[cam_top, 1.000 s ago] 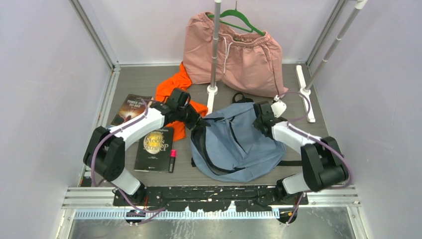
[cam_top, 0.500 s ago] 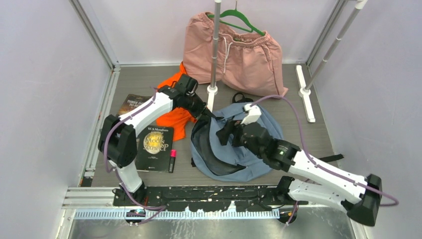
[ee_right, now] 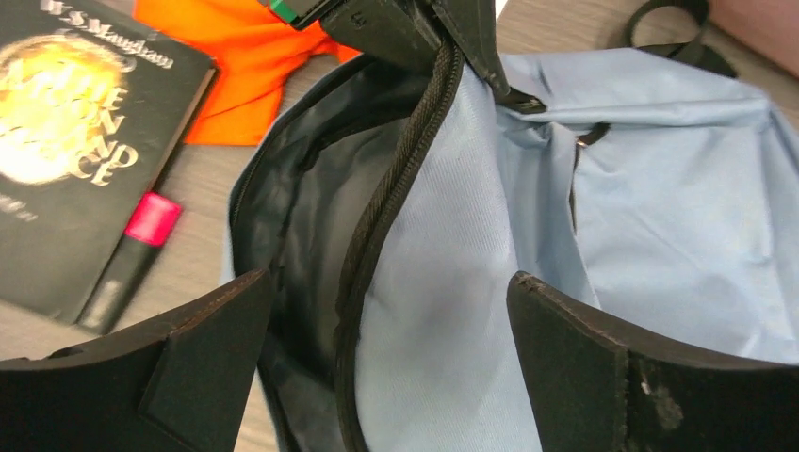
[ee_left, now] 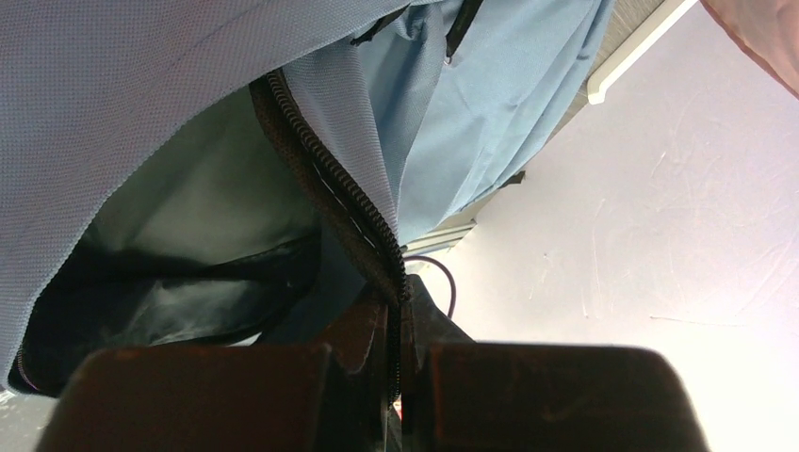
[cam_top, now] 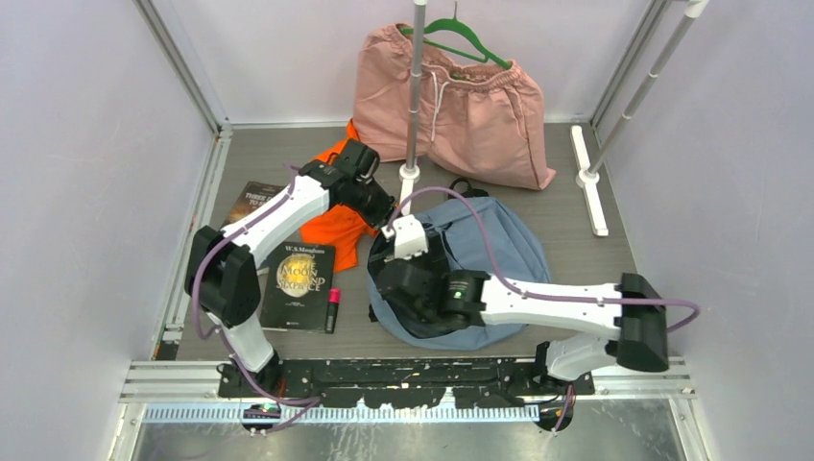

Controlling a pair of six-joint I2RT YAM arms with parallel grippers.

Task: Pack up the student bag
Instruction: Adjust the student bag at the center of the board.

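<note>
While the left gripper is pinched tight on the black zipper edge of the student bag, lifting that lip off the table, the right gripper hangs over the dark mouth with its fingers spread wide and holding nothing. The bag lies mid-table, just right of the orange garment, its opening turned toward the book and the pink marker. The step looks like widening the mouth for loading. I judge it best done by drawing the lifted lip up and away so the zipper line is taut, while the open fingers take the same lip, fabric and zipper together, without snagging the lining. Room is tight behind, where the rack pole's base stands just beside the left gripper. The right forearm lies across the bag's front, so the freer path runs leftward over the book.
</note>
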